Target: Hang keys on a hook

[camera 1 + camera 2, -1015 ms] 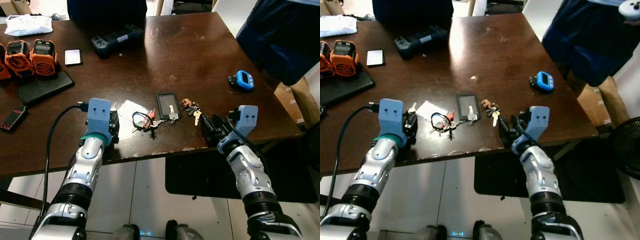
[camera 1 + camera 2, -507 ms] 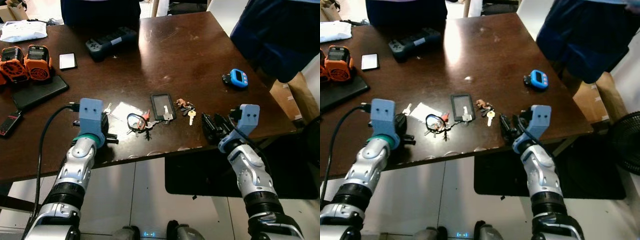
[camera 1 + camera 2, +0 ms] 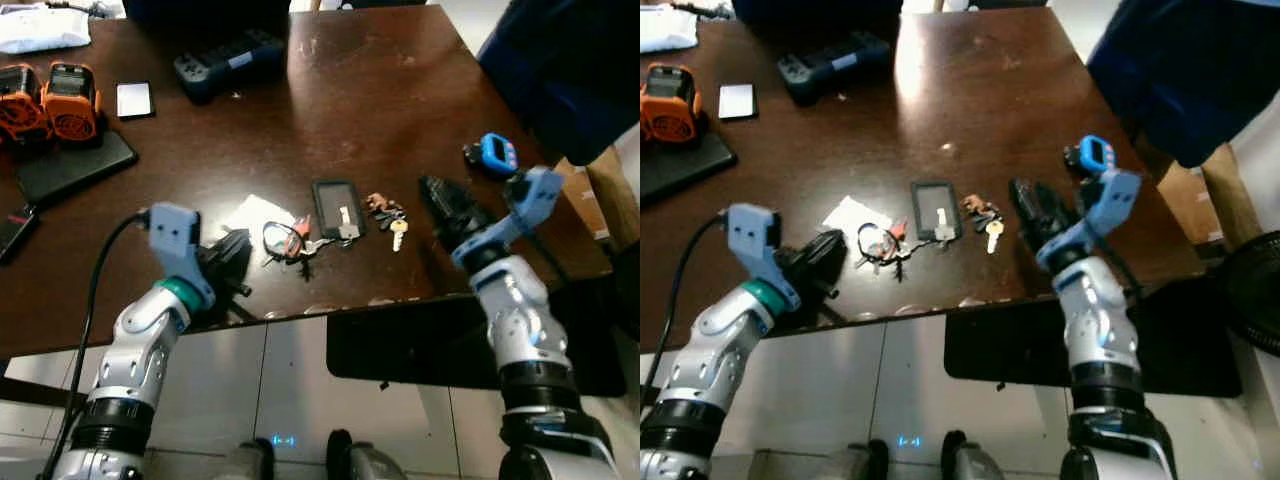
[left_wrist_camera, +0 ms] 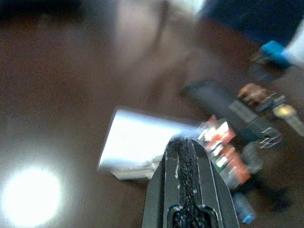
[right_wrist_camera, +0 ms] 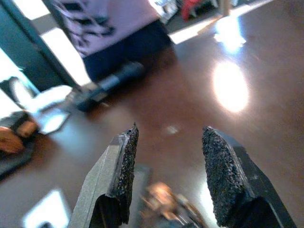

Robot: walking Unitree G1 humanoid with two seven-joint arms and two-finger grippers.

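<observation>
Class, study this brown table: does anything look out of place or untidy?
Yes: the bunches of keys lie loose near the dark brown table's front edge beside a black rectangular holder; no hook appears for hanging them.

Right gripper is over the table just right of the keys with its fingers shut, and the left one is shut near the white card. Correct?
Not quite. The right gripper has its fingers open, not shut: the right wrist view shows a wide gap between them, above the keys. The rest holds: it hovers over the table just right of the keys, and the left gripper is shut near the white card.
</observation>
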